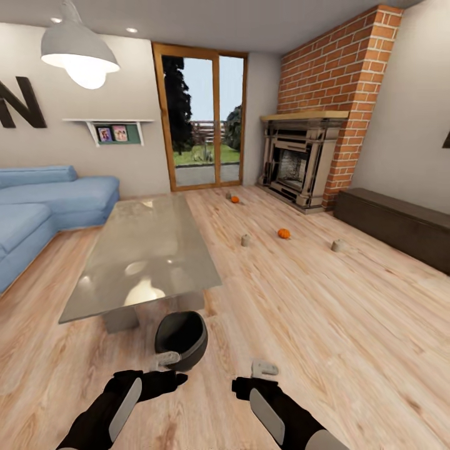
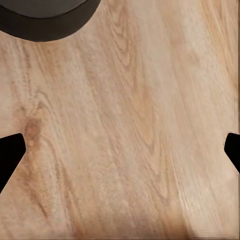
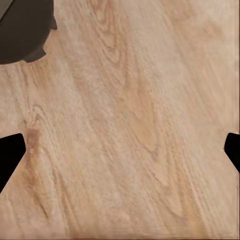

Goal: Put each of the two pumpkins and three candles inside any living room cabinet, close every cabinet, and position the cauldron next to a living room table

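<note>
Both claws wide open, empty.

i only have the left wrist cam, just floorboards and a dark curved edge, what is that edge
Observer: It's the cauldron, on the floor at the near end of the glass table.
Operator: any pumpkins nearby
Observer: Two, both far ahead on the floor: one pumpkin mid-room, another pumpkin near the fireplace.
Operator: cabinet open?
Observer: The cabinet along the right wall looks closed.
</note>
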Robot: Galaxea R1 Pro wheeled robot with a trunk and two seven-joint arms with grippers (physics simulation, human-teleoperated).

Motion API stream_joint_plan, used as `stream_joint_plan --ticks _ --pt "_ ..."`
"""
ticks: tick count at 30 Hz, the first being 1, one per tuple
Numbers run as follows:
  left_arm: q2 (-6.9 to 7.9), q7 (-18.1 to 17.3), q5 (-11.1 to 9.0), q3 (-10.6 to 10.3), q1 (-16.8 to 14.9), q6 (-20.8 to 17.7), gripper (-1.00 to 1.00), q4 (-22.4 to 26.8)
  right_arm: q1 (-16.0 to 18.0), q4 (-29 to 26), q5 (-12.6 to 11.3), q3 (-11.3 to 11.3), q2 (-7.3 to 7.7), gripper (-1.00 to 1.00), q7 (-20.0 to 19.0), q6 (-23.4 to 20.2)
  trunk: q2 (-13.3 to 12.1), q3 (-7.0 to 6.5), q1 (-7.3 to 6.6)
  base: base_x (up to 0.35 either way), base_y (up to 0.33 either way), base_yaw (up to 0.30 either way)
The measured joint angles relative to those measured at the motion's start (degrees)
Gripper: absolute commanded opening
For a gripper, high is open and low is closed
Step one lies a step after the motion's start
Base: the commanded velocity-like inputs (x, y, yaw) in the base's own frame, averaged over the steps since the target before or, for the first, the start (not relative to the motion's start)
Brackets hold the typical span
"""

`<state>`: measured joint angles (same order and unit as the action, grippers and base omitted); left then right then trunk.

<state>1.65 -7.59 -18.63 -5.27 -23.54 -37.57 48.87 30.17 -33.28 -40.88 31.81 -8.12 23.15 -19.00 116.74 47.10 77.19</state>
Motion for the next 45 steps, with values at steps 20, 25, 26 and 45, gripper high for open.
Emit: stream_joint_plan --ticks 20,25,26,45 --pt "0.04 0.02 0.01 -0.09 0.00 0.19 1.00 -0.07 0.01 3.95 -0.04 -4.24 0.82 1.00 -0.13 3.46 0.00 0.99 0.01 -0.091 -0.040 -0.254" --pt "0.05 0.02 0.00 -0.10 0.00 0.19 1.00 -0.09 0.01 4.45 -0.05 -4.26 1.01 1.00 -0.09 3.82 0.00 1.25 0.01 -0.172 -0.119 -0.252" --pt "0.05 0.02 0.00 -0.10 0.00 0.19 1.00 -0.09 0.01 4.50 -0.05 -4.28 1.02 1.00 -0.07 3.84 0.00 1.31 0.01 -0.139 -0.119 -0.252" --pt "-0.16 0.01 0.55 -0.35 0.00 0.49 1.00 -1.78 0.01 6.65 0.12 -10.11 1.52 1.00 -0.31 3.98 0.00 2.35 -0.02 0.018 -0.119 -0.249"
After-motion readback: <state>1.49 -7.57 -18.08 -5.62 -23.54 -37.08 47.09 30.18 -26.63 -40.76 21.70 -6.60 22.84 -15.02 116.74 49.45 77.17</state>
